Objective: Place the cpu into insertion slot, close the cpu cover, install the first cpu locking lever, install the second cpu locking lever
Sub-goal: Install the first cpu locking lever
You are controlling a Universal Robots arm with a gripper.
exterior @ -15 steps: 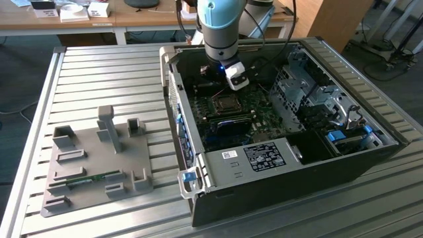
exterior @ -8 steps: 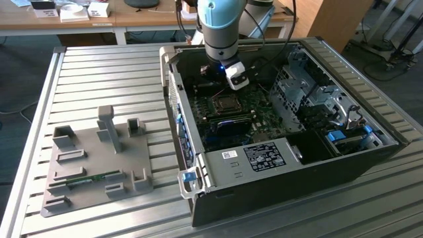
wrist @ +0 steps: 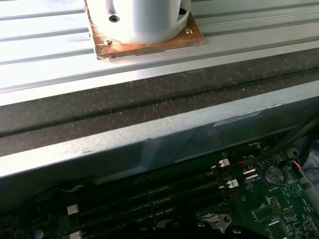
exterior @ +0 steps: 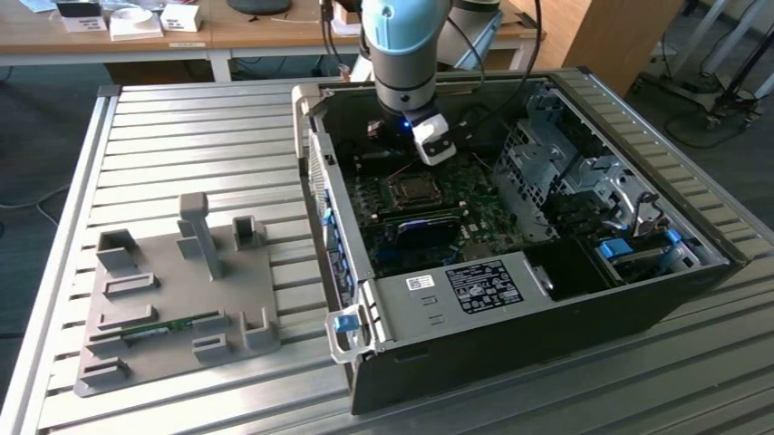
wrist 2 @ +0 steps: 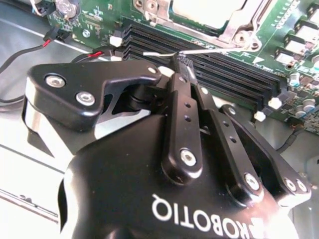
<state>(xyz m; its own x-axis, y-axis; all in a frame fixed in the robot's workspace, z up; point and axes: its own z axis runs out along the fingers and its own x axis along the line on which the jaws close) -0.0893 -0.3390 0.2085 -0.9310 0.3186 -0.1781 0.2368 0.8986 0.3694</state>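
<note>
Gripper (wrist 2: 183,63) hovering low inside computer case (exterior: 677,290), jaws pinching closed on thin wire locking lever (wrist 2: 164,52) beside memory slots (wrist 2: 224,69). Cpu (wrist 2: 209,10) sitting in insertion slot, upper centre of second wrist view, cpu cover (wrist 2: 239,31) lying down around it.

So the arm (exterior: 405,45) reaches down into an open computer case (exterior: 520,236) lying on a ribbed metal bench (exterior: 181,154). Its end effector (exterior: 433,145) hangs just above the memory slots (exterior: 411,190) on the green motherboard (exterior: 466,217). A grey fixture plate (exterior: 169,299) sits well off toward the exterior view's left.
</note>
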